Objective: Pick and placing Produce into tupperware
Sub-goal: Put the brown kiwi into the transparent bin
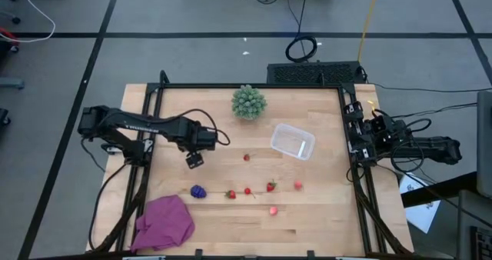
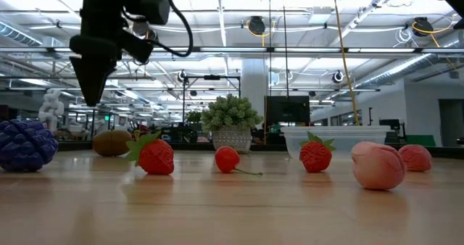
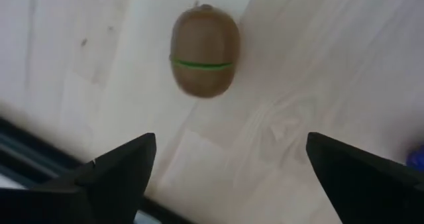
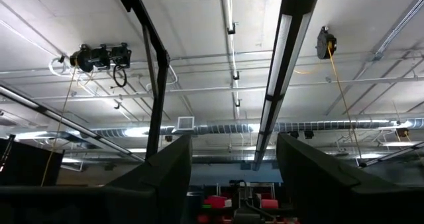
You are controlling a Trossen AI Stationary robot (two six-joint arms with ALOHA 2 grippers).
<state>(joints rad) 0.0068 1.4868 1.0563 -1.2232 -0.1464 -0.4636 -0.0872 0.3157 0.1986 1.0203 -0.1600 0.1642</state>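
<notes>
My left gripper (image 1: pixel 195 158) hangs open above the table's left half, fingers pointing down (image 2: pixel 93 78). In its wrist view the brown kiwi (image 3: pixel 205 50) lies on the wood ahead of the open fingers (image 3: pixel 231 141), untouched; it also shows in the low view (image 2: pixel 112 142). The purple grape cluster (image 1: pixel 199 191) and several red berries (image 1: pixel 248 191) lie toward the near edge. The clear tupperware (image 1: pixel 293 141) stands right of centre. My right gripper (image 4: pixel 233 151) is open and parked at the right edge (image 1: pixel 377 133), facing the ceiling.
A green potted plant (image 1: pixel 248 102) sits near the far edge. A magenta cloth (image 1: pixel 163 221) lies at the near left corner. One berry (image 1: pixel 247 158) lies alone mid-table. Black frame rails (image 1: pixel 146 129) run along both sides of the table.
</notes>
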